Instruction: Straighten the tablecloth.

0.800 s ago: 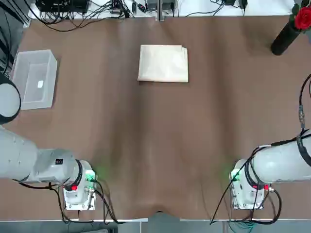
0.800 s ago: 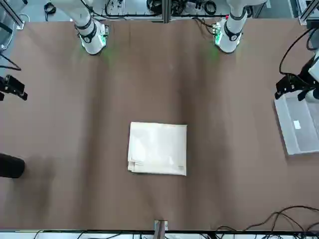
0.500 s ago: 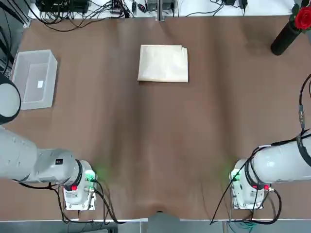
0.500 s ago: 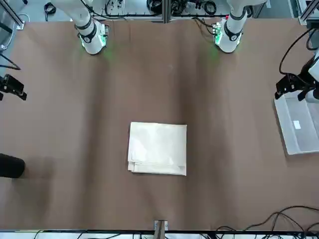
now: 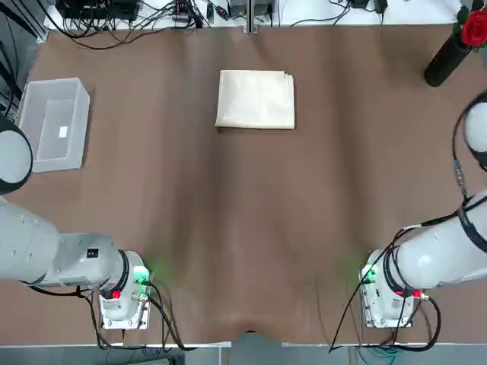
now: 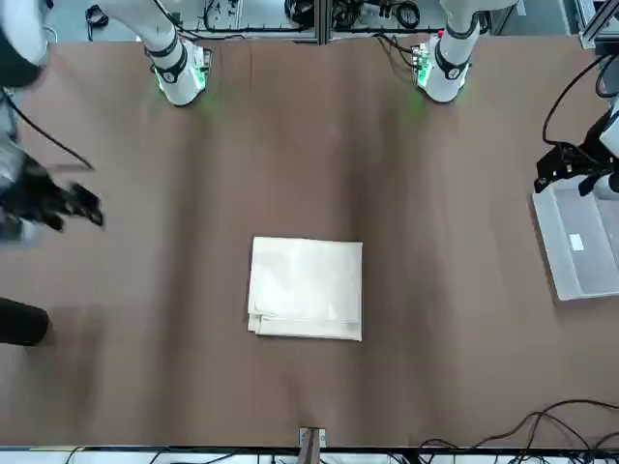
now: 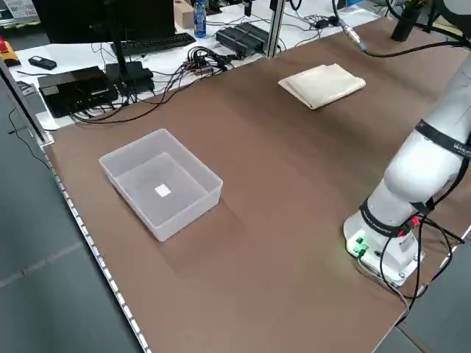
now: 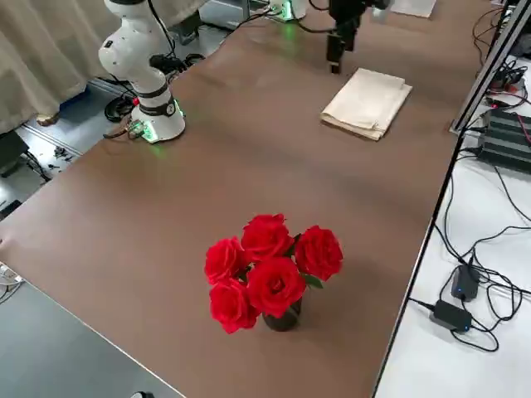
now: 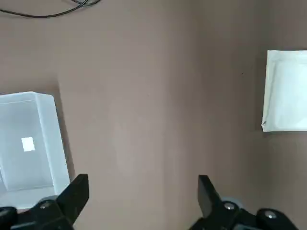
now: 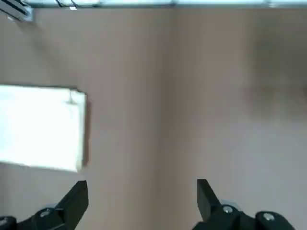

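Folded flat near the table's far edge, cloth — left gripper spread wide above table by bin, right gripper likewise wide, over table beside cloth.

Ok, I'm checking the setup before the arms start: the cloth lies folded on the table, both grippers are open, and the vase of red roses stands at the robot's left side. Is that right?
Not quite: the vase of red roses stands at the robot's right side, as the top view shows. The rest holds.
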Robot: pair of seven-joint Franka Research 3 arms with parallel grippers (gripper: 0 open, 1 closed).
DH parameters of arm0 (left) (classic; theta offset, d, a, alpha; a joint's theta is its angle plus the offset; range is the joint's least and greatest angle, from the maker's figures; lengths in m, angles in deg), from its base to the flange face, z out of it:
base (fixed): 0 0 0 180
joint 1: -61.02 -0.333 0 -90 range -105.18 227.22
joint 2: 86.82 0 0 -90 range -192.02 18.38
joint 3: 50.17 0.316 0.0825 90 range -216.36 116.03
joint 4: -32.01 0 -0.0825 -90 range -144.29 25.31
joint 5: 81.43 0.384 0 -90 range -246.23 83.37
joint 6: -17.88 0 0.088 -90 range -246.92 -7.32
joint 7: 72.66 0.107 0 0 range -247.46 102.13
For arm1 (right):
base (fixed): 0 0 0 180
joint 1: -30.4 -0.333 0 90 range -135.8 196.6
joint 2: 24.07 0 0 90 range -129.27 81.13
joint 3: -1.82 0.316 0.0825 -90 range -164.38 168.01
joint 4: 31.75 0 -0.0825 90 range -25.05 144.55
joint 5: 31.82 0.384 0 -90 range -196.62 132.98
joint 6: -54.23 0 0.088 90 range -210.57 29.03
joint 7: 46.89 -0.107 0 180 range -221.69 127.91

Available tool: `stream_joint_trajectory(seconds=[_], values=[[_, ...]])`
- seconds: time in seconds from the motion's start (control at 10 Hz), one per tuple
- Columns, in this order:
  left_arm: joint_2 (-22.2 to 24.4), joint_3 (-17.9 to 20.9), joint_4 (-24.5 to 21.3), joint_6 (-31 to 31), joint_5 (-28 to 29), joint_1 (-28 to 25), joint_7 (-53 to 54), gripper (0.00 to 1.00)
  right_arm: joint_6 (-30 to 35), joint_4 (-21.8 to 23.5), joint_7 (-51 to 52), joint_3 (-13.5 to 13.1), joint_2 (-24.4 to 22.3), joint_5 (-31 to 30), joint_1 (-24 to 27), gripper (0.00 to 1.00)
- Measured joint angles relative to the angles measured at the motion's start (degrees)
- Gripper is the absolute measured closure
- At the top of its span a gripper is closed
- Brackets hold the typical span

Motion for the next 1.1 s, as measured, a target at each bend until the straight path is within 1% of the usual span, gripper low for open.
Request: stream_joint_trajectory(seconds=[0.1, 0.3, 0.4, 0.6, 0.7, 0.8, 0.9, 1.0, 1.1], values=[[-0.02, -0.08, 0.01, -0.25, 0.00, 0.02, 0.02, 0.00, -3.78, -0.43, -1.16, 0.08, 3.55, 0.05, -2.84, 0.00], [-1.22, -0.40, -0.08, -2.09, -0.69, 0.47, 0.03, 0.00, -10.09, -1.22, -2.70, 0.12, 9.27, 0.09, -6.85, 0.04], [-3.15, -0.86, -0.20, -3.56, -1.13, 1.02, 0.03, 0.00, -12.29, -2.48, -3.23, 0.16, 12.39, 0.26, -8.01, 0.13], [-8.62, -2.50, -0.31, -8.10, -1.95, 2.78, -0.15, 0.00, -14.37, -9.28, -3.77, 0.85, 20.45, 1.95, -8.66, 0.44], [-11.73, -3.07, -0.28, -11.64, -3.04, 3.41, -0.24, 0.00, -16.77, -11.89, -5.52, 1.40, 23.72, 2.10, -9.34, 0.62], [-14.85, -3.44, -0.02, -15.88, -3.95, 3.65, -0.25, 0.00, -19.41, -13.09, -6.81, 1.68, 26.17, 2.10, -10.38, 0.76], [-18.03, -3.77, 0.99, -19.24, -4.58, 3.75, -0.25, 0.00, -21.60, -13.48, -7.29, 1.76, 28.17, 2.09, -11.63, 0.93], [-21.75, -4.11, 2.91, -22.58, -4.82, 4.44, -1.90, 0.00, -24.74, -13.70, -7.84, 1.76, 30.31, 2.09, -12.82, 0.99], [-26.11, -4.21, 5.61, -26.48, -4.83, 6.11, -6.24, 0.00, -28.17, -13.81, -8.09, 1.75, 32.53, 2.09, -13.29, 0.99]])
